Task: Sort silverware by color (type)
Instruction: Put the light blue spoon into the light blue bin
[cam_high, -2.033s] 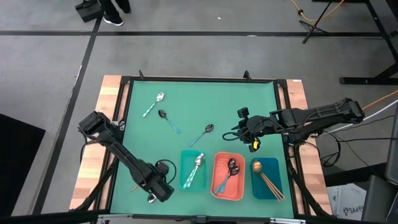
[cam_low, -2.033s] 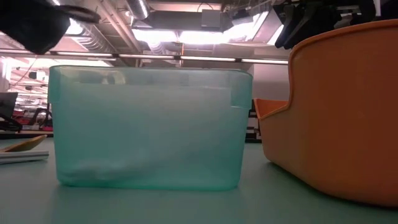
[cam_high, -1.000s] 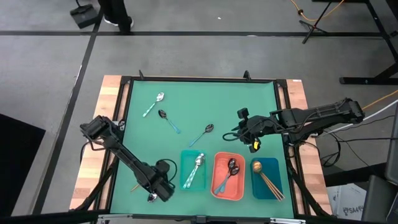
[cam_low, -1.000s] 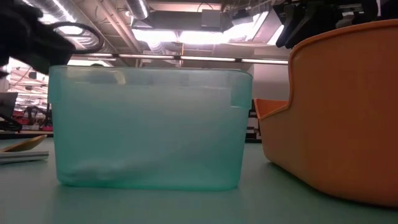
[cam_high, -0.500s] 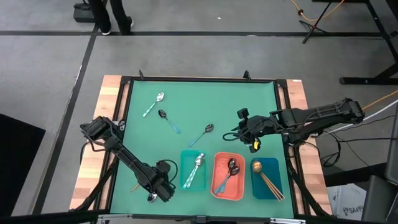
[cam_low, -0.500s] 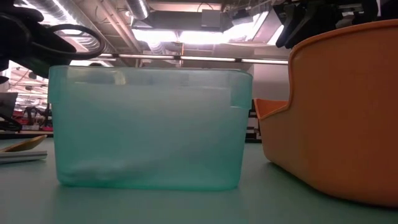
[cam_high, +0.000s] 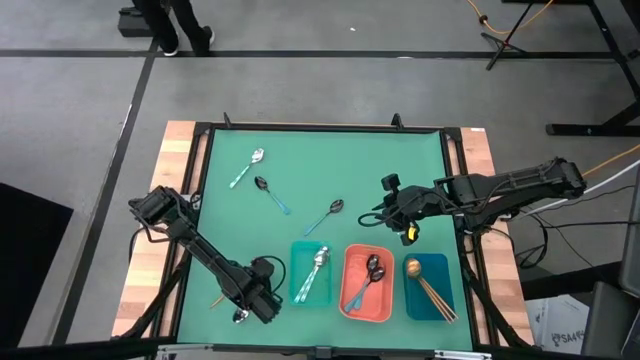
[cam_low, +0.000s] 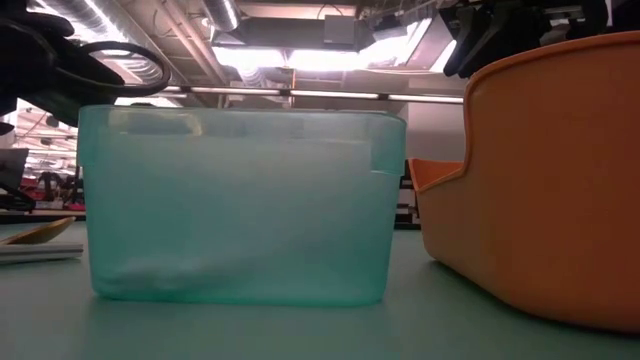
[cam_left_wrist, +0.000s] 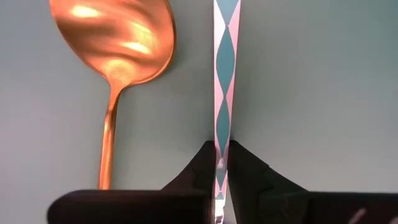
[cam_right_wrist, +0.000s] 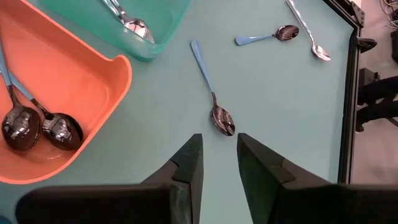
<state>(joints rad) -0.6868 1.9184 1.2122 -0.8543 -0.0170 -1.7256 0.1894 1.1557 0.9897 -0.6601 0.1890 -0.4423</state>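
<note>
High view shows six spoons binned, three loose beyond the teal tray (cam_high: 310, 275), while the left pincer (cam_left_wrist: 221, 163) pinches a patterned handle (cam_left_wrist: 222, 74) beside a copper spoon (cam_left_wrist: 118, 56).

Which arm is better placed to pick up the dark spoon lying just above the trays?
The right gripper: it hovers open right by that dark spoon. The left gripper is shut on a patterned handle.

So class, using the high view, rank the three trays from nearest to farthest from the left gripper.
1. Teal rectangular tray, just beside the left gripper.
2. Coral rectangular tray, in the middle.
3. Dark blue rectangular tray, at the row's far end.
</note>
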